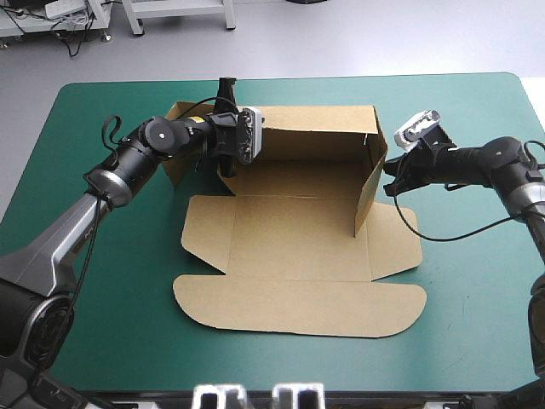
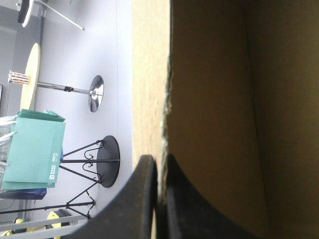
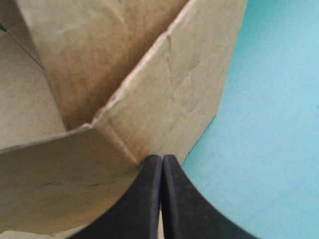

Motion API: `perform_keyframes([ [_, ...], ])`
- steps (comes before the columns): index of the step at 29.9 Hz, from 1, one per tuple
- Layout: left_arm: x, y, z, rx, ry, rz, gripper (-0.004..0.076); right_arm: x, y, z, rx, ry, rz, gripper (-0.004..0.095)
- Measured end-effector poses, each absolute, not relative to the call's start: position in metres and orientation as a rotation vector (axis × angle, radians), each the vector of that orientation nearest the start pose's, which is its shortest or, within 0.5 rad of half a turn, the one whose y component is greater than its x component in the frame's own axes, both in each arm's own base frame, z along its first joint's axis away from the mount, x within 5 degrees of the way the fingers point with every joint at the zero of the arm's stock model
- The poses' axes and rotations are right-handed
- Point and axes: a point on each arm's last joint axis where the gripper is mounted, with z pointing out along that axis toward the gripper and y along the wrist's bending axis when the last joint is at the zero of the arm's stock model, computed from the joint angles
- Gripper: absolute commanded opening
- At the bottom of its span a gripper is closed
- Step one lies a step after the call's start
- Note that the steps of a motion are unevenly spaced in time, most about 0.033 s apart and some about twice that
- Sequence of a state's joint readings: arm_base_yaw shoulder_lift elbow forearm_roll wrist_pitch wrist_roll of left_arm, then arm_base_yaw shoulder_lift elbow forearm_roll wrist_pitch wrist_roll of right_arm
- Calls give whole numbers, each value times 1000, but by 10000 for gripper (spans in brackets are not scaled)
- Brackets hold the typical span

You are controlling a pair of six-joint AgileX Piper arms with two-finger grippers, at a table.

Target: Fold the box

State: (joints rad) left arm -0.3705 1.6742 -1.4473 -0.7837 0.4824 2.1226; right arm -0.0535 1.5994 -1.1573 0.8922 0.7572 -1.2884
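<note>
Nearest, the lid [image 1: 298, 307] lies flat on the teal-green cover [image 1: 102, 281], so the box [image 1: 289, 226] sits mid-cover only half raised. Its rear wall [image 1: 315, 135] and right wall [image 1: 369, 183] are up, with nothing visibly tucked. The right gripper [image 3: 162, 158] has its fingers pressed together, their point touching the right wall's outside near the corner crease. It pushes rather than grips, so I judge that a shove too high or too hard could buckle the wall inward or slide the whole light sheet leftward. The left gripper [image 2: 159, 160] pinches the rear wall's top edge a little left of its middle, its fingers all but closed on it. If it pulls while the right one pushes, the board could crease off its score line, tear at the ragged cut edge, or slip free and let the wall fall. From above, the left arm hides the left rear corner, so a misplaced tab would be hard to spot. The cover looks smooth and probably offers little to stop sliding. Beyond its far edge lies pale floor [image 1: 358, 43].
</note>
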Motion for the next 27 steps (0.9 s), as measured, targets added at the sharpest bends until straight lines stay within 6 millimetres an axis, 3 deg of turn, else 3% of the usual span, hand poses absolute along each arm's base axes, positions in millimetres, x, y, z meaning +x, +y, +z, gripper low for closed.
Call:
perform_keyframes([
  [15,359,-185,332,1806,1090,309,-9,334,31,262,-902,2105,323,4],
  [18,361,-187,328,1805,1095,308,-9,332,31,261,-916,2122,340,180],
  [20,362,-187,327,1803,1098,310,-9,328,32,261,-970,2131,361,373],
  [21,362,-188,327,1801,1097,312,-9,327,33,261,-996,2132,370,519],
  [24,363,-188,326,1795,1099,318,-9,322,35,268,-1053,2124,402,786],
  [27,364,-189,326,1781,1108,313,-9,321,38,275,-1030,2095,439,851],
])
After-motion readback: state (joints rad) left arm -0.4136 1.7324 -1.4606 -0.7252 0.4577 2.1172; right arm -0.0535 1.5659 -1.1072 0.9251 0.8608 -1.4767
